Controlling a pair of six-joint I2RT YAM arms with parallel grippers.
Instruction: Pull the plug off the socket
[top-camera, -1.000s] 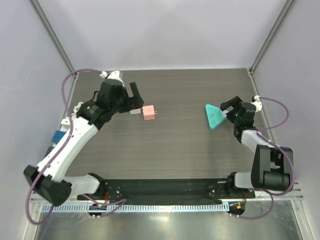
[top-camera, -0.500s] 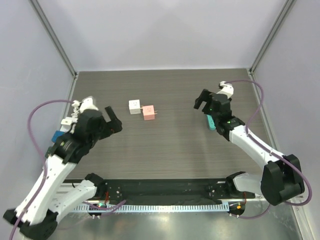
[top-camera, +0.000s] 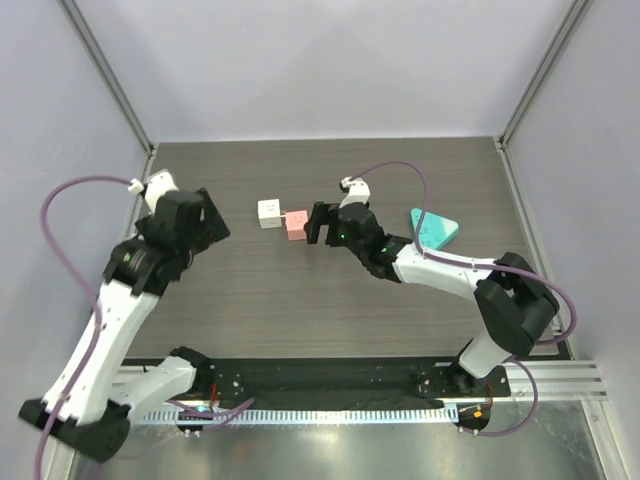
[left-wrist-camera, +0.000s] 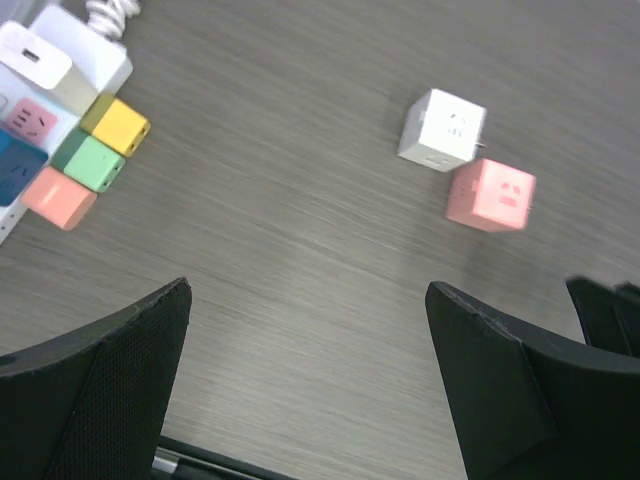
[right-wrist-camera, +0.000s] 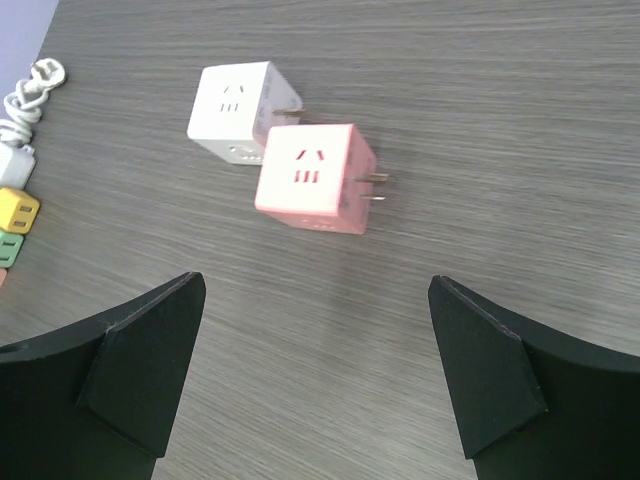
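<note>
Pink cube plug, prongs bare, beside white cube; left tool, right tool wide.

Two small rounded cubes on the dark wood-grain tabletop, left of centre and toward the far side. White plug cube: resting flat, socket slots on the upward face, metal pins sticking out bare from the right side, not seated in anything. Pink socket cube: same shape, also flat, slots facing up, two prongs jutting from its right side over bare wood. Set corner to corner, pink just right of white and slightly nearer, touching or almost touching; cannot tell which.
</note>
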